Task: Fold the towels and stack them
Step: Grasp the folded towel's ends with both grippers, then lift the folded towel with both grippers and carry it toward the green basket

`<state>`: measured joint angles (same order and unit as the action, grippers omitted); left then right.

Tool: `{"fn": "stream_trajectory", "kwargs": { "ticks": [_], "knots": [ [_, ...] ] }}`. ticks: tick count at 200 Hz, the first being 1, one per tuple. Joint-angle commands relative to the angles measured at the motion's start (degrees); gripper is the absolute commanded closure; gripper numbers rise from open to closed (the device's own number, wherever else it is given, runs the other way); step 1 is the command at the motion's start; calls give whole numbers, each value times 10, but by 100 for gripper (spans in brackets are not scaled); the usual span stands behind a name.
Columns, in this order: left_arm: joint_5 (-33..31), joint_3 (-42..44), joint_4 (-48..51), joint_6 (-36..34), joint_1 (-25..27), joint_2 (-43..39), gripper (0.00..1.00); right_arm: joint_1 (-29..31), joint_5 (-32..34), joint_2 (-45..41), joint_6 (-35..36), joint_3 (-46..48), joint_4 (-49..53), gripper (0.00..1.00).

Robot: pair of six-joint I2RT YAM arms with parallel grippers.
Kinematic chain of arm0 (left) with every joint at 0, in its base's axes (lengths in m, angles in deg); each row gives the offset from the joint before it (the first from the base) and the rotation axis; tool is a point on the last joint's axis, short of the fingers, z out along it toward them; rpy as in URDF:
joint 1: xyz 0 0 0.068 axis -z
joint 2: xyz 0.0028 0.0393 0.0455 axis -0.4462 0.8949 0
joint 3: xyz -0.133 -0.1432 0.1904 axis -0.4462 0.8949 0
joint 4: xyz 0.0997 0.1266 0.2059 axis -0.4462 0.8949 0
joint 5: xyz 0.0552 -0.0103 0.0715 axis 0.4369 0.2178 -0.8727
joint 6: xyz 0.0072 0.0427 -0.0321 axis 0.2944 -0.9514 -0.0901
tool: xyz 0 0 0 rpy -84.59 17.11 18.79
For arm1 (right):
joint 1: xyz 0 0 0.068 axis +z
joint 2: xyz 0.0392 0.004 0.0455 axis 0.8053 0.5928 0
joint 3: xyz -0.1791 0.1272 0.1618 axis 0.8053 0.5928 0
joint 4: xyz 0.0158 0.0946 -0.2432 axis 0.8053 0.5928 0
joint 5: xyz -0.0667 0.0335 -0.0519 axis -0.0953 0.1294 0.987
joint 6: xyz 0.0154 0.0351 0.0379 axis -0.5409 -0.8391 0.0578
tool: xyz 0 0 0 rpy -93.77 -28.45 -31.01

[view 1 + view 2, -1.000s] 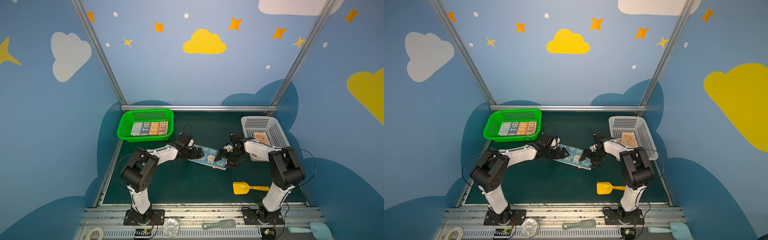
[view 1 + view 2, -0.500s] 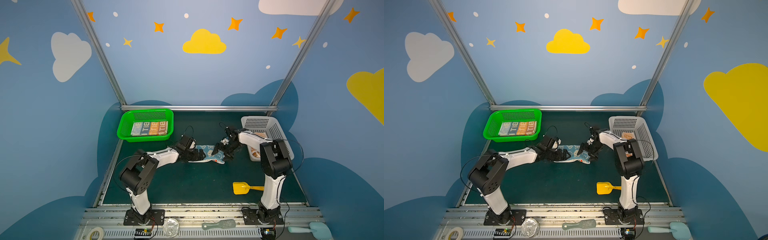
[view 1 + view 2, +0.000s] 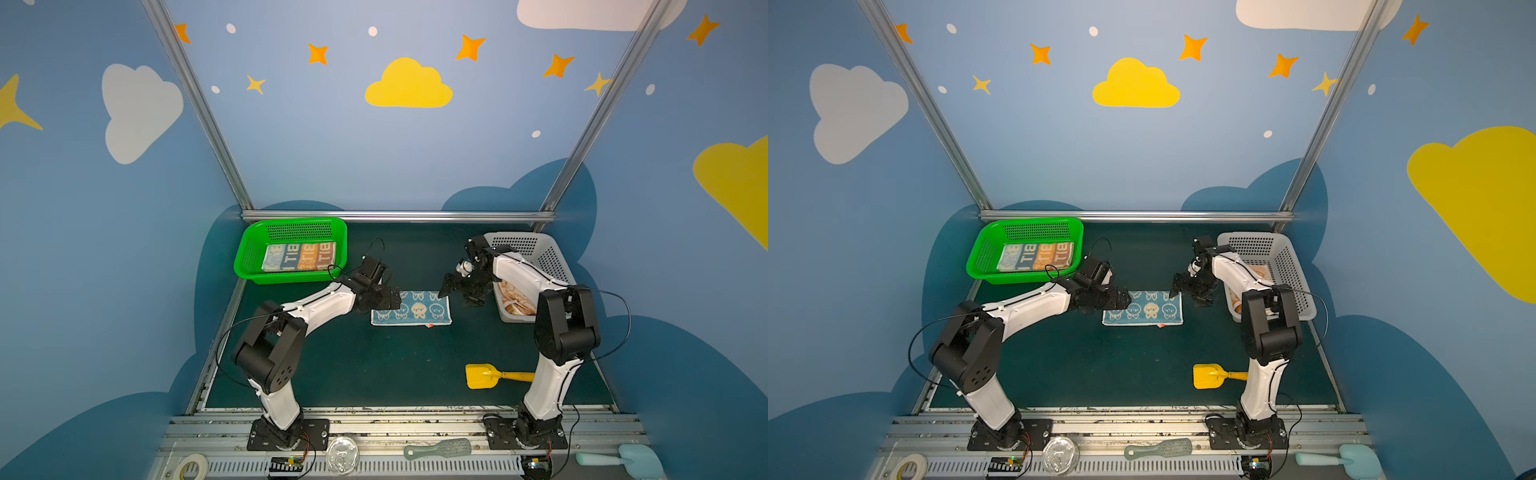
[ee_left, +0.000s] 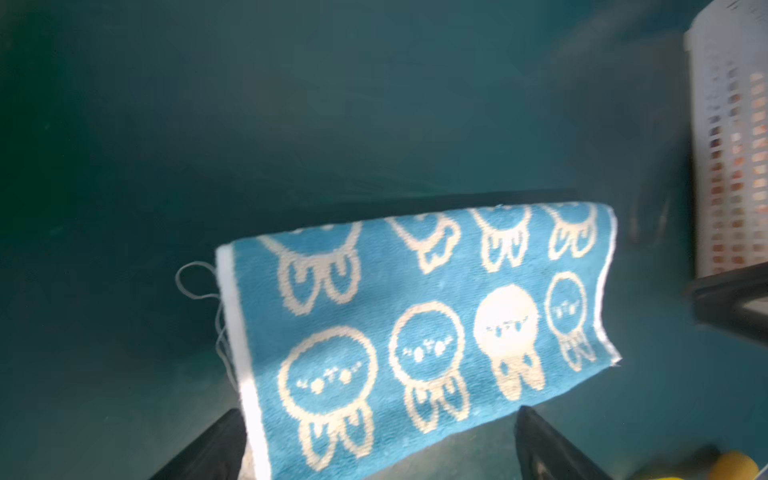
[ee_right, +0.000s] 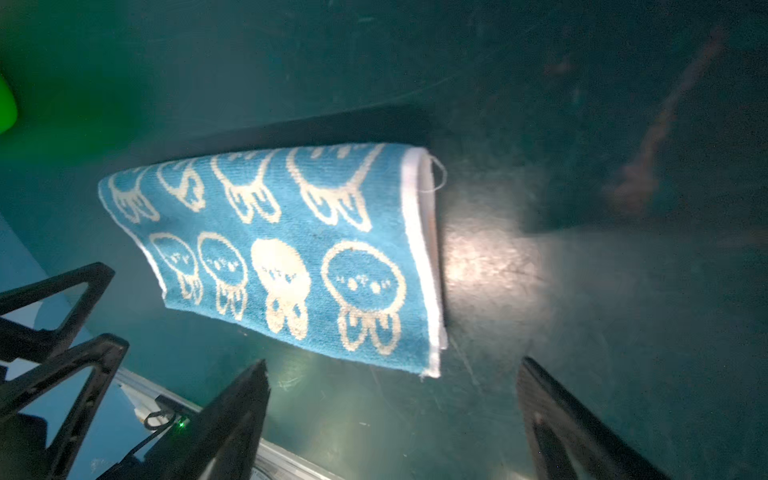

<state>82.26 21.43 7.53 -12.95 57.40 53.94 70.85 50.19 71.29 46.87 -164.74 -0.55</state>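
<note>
A folded blue terry towel (image 3: 411,308), a neat rectangle woven with cream rabbit faces and edged with a white hem, lies flat mid-frame on the dark green counter (image 3: 374,365). The left jaws and right jaws stand wide apart at its short ends, gripping nothing. Lettered folded towels (image 3: 299,257) sit in the green mesh basket (image 3: 249,266) at upper left.

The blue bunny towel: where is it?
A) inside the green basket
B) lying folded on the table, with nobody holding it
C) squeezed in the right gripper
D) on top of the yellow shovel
B: the blue bunny towel lies folded on the table, and the left gripper and right gripper at its ends both stand open, pinching nothing.
</note>
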Motion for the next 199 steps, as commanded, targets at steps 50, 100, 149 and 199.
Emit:
{"fn": "stream_trajectory", "kwargs": {
  "ticks": [50,100,149,199],
  "knots": [
    [23,36,45,-21,-42,5,0,21,26,69,12,-20,20,8],
    [71,22,29,-27,-46,50,2,44,12,85,-2,-19,9,8],
    [92,2,18,-38,-48,99,19,60,-18,92,-20,-17,-7,8],
    [88,15,-6,-46,-44,110,61,76,-33,103,-37,-23,-14,8]
  ]
}}
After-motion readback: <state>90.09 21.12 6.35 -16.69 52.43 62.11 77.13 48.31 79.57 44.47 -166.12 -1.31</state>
